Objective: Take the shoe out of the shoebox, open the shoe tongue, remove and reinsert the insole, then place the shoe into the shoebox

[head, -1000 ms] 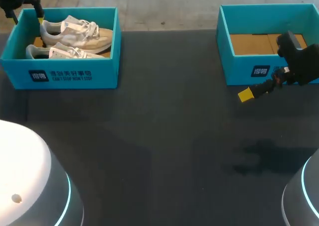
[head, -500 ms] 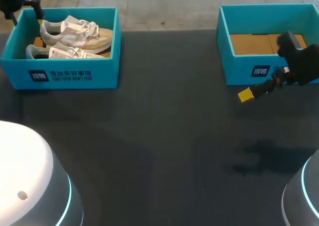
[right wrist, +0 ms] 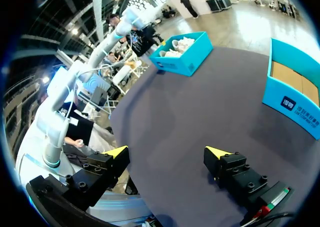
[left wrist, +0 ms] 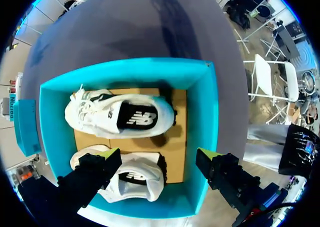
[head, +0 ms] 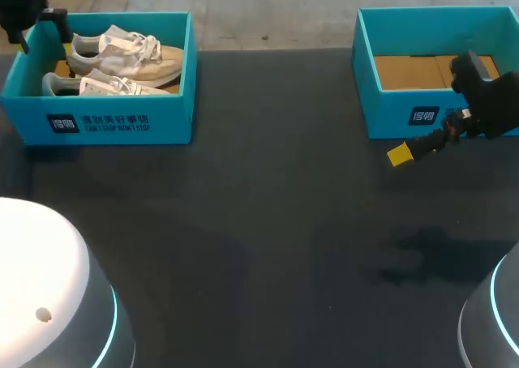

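Observation:
A teal shoebox (head: 105, 123) at the table's far left holds two white shoes lying side by side, one farther back (head: 122, 53) and one nearer the front wall (head: 101, 84). My left gripper (head: 50, 21) hangs over the box's left end. In the left wrist view it (left wrist: 160, 157) is open above the box wall (left wrist: 210, 112), straddling the heel of one shoe (left wrist: 135, 179); the other shoe (left wrist: 120, 119) lies ahead with its dark insole showing. My right gripper (head: 405, 151) is open and empty over the table (right wrist: 167, 152).
A second teal shoebox (head: 422, 113) stands at the far right, showing only its cardboard floor; my right gripper is just in front of its front wall (right wrist: 295, 104). The dark table (head: 259, 222) stretches between the two boxes.
My left gripper has shifted slightly towards the left shoebox's end. The right arm, shoes and boxes have not moved.

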Robot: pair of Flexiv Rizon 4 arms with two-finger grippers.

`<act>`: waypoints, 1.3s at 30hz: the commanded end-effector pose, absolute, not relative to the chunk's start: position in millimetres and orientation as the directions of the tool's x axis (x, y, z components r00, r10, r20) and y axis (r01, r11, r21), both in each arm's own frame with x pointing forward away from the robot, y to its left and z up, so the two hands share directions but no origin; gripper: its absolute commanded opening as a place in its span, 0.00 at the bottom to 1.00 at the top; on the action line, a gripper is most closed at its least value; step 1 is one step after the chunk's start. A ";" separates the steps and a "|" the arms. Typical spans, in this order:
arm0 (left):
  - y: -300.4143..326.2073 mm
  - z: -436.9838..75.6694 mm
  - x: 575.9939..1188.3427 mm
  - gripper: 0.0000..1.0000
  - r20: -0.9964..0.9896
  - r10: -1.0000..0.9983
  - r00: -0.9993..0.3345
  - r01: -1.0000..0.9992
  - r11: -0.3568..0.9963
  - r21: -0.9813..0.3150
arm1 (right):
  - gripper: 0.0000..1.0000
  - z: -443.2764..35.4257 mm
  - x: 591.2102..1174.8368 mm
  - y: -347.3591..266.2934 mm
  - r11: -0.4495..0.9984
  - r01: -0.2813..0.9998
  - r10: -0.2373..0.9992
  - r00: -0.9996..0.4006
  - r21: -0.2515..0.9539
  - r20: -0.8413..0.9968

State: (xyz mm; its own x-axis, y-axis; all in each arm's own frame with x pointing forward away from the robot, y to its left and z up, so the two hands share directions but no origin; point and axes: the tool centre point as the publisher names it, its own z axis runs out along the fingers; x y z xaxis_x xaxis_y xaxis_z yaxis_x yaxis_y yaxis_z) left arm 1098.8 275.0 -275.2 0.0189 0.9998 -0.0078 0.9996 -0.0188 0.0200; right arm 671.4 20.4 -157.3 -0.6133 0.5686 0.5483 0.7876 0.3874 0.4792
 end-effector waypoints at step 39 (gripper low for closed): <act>278.7 -326.4 1066.0 0.46 0.001 0.996 0.092 0.996 -0.092 -0.009 | 1.00 -157.8 671.9 21.3 0.388 0.789 0.571 -0.612 0.477 0.548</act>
